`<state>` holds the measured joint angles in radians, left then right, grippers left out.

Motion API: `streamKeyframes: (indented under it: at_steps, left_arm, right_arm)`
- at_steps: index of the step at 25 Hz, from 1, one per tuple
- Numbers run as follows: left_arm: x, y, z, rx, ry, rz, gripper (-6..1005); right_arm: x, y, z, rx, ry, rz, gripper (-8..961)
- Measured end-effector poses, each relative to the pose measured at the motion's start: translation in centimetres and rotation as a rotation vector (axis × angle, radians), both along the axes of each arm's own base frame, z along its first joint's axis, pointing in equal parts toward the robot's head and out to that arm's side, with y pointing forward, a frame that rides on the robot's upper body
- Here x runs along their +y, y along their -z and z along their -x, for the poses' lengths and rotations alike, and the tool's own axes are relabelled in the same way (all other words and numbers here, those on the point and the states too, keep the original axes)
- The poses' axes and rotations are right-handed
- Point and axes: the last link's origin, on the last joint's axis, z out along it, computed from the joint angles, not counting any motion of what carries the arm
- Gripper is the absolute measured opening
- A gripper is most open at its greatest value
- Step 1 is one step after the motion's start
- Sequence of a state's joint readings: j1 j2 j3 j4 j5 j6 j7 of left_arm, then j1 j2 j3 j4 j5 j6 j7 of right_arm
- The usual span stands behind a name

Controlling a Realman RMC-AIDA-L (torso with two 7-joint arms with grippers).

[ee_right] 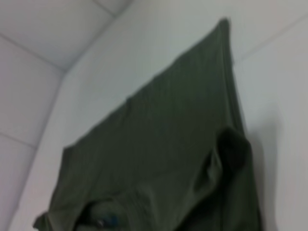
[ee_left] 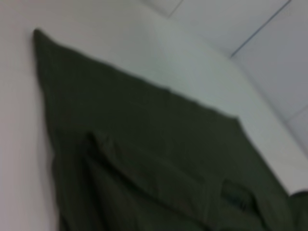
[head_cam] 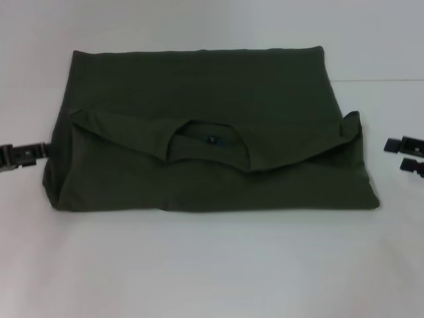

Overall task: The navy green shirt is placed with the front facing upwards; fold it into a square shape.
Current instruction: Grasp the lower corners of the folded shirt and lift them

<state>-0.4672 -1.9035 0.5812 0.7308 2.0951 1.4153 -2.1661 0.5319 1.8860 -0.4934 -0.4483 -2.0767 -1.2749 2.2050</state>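
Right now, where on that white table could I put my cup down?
The broad bare strip of white table nearer the robot than the folded dark olive-green cotton shirt is freest. Both side margins are crowded: the left gripper and right gripper flank it.

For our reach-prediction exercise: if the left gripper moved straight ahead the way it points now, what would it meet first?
Most likely the left edge of the navy green shirt: the left gripper points inward at it, though height above the table is unclear.
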Motion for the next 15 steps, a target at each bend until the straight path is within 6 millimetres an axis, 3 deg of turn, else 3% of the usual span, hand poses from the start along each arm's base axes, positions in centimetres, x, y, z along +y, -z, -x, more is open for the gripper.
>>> streamKeyframes:
  at_steps: [5, 15]
  left_arm:
    - [0.8, 0.1, -0.8, 0.126, 0.038, 0.082, 832]
    - [2.6, 2.8, -1.7, 0.269, 0.074, 0.153, 828]
  right_arm:
    - [-0.4, -0.7, -0.3, -0.052, 0.003, 0.053, 843]
    - [-0.8, -0.3, -0.5, -0.059, 0.007, 0.069, 839]
